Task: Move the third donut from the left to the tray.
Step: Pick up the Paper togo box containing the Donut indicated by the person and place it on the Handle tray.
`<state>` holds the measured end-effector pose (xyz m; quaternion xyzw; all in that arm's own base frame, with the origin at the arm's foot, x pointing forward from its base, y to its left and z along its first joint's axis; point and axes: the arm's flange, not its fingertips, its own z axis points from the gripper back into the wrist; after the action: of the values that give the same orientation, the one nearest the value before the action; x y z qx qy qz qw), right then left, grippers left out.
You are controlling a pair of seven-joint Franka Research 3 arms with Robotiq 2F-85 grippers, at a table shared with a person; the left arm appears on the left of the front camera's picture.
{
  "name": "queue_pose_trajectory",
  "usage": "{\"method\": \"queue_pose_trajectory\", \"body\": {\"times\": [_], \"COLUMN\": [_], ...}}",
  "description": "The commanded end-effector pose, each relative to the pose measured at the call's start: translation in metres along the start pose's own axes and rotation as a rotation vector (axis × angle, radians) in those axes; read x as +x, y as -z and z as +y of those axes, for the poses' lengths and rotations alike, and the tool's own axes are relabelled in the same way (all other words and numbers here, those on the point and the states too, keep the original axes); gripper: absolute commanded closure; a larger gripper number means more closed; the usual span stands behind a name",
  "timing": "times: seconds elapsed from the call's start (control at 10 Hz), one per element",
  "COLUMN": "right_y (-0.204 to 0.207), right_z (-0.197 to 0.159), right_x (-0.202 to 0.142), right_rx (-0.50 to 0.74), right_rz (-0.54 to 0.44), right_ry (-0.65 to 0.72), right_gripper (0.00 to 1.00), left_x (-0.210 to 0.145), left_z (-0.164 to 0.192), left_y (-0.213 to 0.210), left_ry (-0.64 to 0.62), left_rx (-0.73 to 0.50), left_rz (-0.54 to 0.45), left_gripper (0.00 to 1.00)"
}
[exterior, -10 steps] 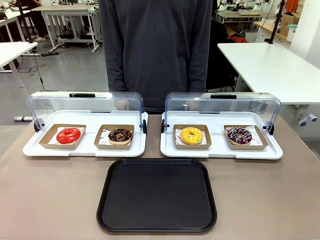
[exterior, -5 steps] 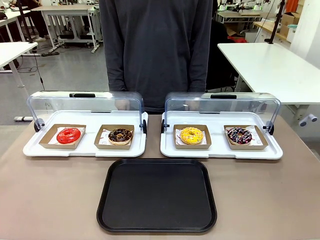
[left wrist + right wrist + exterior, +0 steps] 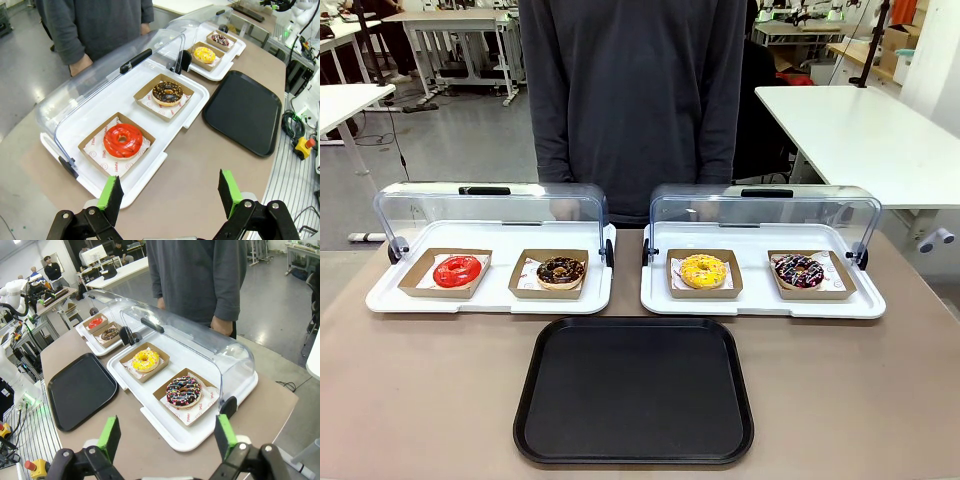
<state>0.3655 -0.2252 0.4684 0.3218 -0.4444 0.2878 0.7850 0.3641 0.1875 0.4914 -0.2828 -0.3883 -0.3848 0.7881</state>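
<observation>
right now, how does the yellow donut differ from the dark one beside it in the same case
The yellow donut has bright yellow icing; the dark donut has chocolate icing. The yellow donut's sprinkles are few; the dark donut's are many. Both are rings in brown cardboard holders.

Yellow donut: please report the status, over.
Left gripper, right gripper both open, holding nothing. Yellow donut in holder, not yet on black tray. Clear lid raised.

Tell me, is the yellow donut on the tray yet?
Not yet. The yellow donut sits in its cardboard holder on a display tray, apart from the black tray. The left gripper and right gripper are open, holding nothing. The whole move is left.
</observation>
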Motion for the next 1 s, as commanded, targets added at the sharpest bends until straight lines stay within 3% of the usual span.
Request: {"method": "queue_pose_trajectory", "body": {"times": [0.0,0.9], "right_y": [0.0011,0.0011], "right_z": [-0.0029,-0.0029], "right_x": [0.0025,0.0025], "right_rx": [-0.001,-0.001], "right_rz": [-0.027,-0.027], "right_ry": [-0.015,-0.015], "right_gripper": [0.0,0.0], "left_x": [0.0017,0.0017], "left_z": [-0.0013,-0.0013], "left_y": [-0.001,-0.001], "left_ry": [-0.005,-0.005], "left_rx": [-0.006,-0.006], "left_rz": [-0.002,-0.002], "left_gripper": [0.0,0.0]}}
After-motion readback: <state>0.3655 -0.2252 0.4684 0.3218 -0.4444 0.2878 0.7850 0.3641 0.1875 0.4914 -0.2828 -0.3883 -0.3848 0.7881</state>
